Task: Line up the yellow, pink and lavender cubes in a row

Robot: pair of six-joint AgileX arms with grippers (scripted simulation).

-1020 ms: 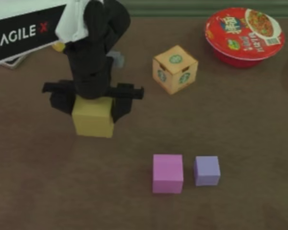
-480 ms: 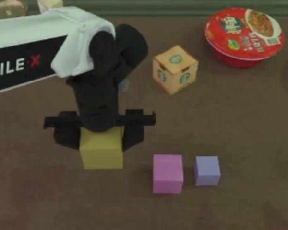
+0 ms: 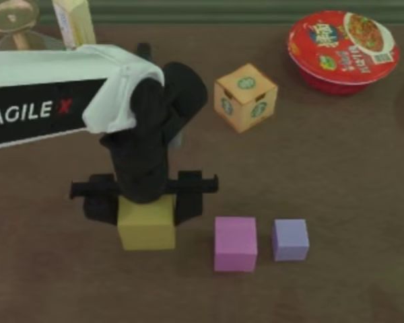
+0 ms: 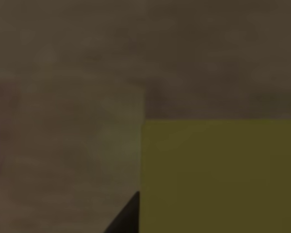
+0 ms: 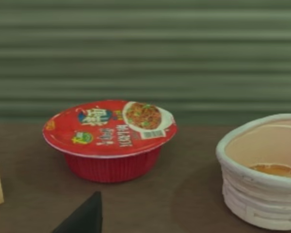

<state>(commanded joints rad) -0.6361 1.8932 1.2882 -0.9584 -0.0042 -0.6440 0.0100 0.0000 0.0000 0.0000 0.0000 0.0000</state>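
My left gripper (image 3: 146, 210) is shut on the mustard yellow cube (image 3: 147, 229), one black finger on each of its side faces. The cube sits left of the pink cube (image 3: 235, 243), with a gap between them and its front edge slightly farther back. The small lavender cube (image 3: 290, 239) rests just right of the pink one. In the left wrist view the yellow cube (image 4: 218, 174) fills the near corner, with a dark fingertip (image 4: 128, 218) against its face. My right arm is outside the top view.
An orange-tan box with green logos (image 3: 246, 97) stands behind the cubes. A red noodle bowl (image 3: 341, 49) sits at the back right, also seen as the red noodle bowl (image 5: 109, 138) beside a white ribbed bowl (image 5: 262, 170). A glass (image 3: 13, 17) and a yellow carton (image 3: 74, 21) stand at the back left.
My left gripper has carried the yellow cube toward the table's front and a little right, closer to the pink cube. The pink and lavender cubes have not moved.
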